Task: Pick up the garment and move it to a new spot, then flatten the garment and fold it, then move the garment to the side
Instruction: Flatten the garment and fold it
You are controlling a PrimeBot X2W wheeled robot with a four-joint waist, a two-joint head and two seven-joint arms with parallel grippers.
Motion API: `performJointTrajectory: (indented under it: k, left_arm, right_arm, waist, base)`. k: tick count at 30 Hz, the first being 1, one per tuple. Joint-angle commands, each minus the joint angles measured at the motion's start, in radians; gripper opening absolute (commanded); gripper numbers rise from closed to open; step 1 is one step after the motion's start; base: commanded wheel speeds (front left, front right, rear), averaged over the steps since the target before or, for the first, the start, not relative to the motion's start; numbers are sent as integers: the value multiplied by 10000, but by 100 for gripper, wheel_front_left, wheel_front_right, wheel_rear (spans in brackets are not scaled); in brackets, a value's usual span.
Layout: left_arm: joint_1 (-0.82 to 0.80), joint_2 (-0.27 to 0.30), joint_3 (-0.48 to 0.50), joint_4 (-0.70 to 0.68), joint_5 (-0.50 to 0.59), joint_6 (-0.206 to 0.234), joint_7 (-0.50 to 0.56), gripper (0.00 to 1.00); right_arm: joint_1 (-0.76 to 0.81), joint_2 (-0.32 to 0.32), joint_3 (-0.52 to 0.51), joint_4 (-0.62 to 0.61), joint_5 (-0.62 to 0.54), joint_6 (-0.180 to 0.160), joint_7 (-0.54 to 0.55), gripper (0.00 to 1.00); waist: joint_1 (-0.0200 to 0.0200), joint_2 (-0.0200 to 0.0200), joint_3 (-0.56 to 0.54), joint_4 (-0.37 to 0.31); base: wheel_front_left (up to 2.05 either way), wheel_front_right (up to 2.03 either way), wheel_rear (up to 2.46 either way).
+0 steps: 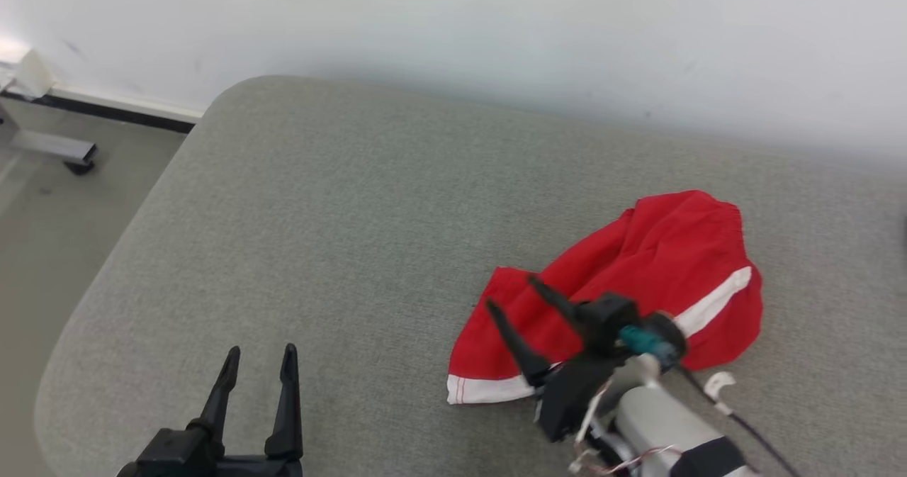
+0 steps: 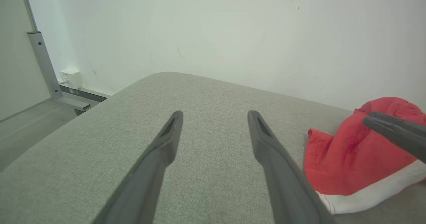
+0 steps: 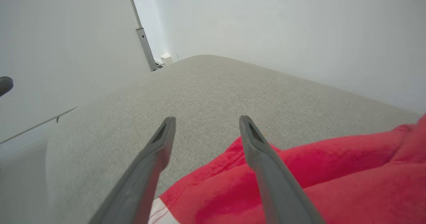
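The garment [image 1: 659, 271] is red with white trim and lies crumpled on the right of the grey cushioned surface [image 1: 340, 236]. My right gripper [image 1: 511, 293] hovers over the garment's near left edge, jaws open with nothing between them. In the right wrist view, the right gripper [image 3: 205, 121] points past the red cloth [image 3: 316, 180] at bare grey fabric. My left gripper [image 1: 258, 355] stands open at the lower left, well away from the garment. From the left wrist, that gripper [image 2: 214, 115] is spread over bare surface, the garment [image 2: 352, 157] to its right.
A white wall [image 1: 496, 30] runs behind the surface. The rounded far-left corner [image 1: 234, 94] of the surface drops off to the floor, where a metal frame foot [image 1: 60, 149] stands. A white box [image 2: 70, 77] sits at the wall base.
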Motion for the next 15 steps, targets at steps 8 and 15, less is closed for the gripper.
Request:
performJointTrajectory:
  k: [8,15]
  left_arm:
    - [378,-3,485,-241,273,-29,-28,100]
    - [511,-2,603,-375,393,-54,-28,100]
  right_arm:
    - [1321,-1314,-2901,-2069,-704,-27,-82,100]
    - [3009,-1342,-4833,-3188,-1145,-27,-82,100]
  waist:
    - [0,0,-367,-1131]
    - [0,0,-416,-1611]
  base:
    - [0,0,0]
    - [0,0,0]
